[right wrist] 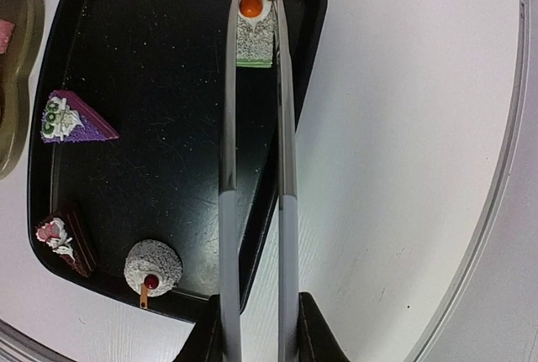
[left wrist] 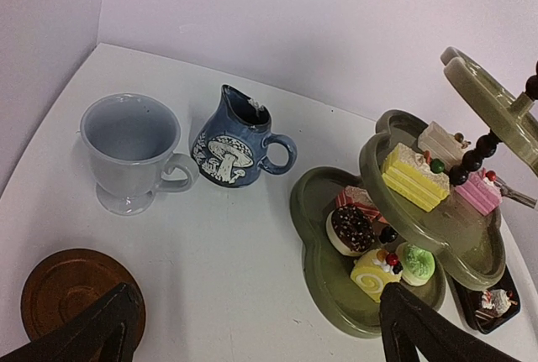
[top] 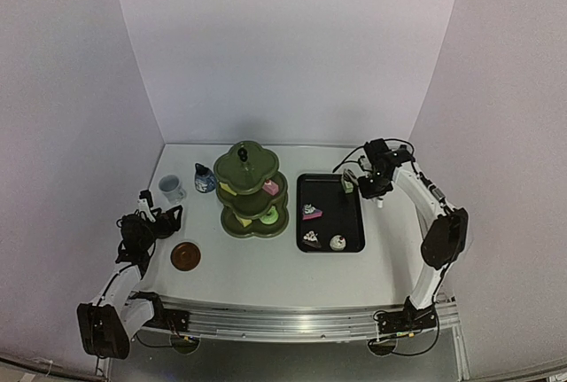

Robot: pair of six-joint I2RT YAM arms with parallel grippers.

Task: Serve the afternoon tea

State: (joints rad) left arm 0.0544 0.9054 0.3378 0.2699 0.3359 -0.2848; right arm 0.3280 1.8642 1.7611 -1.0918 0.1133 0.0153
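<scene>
Many cakes (left wrist: 415, 176) sit on the stand (top: 251, 189); four are left on the tray (right wrist: 168, 127). The right pincer (right wrist: 256, 328) grips the tongs (right wrist: 252, 127) around the green cake (right wrist: 254, 34); the left pincer (left wrist: 261, 328) stands open.

Soft bright light leaves faint shadows under the stand (top: 252, 169), glare streaks the tongs (right wrist: 285, 127), and the overhead view bows at its edges.

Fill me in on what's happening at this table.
The right gripper squeezes a pair of tongs, whose tips close around a green-bottomed cake slice in the far corner of the black tray. Three other cakes lie on that tray, and the green tiered stand holds several. The left gripper hangs open and empty above the table near the coaster, with the mug and blue pot beyond it.
</scene>
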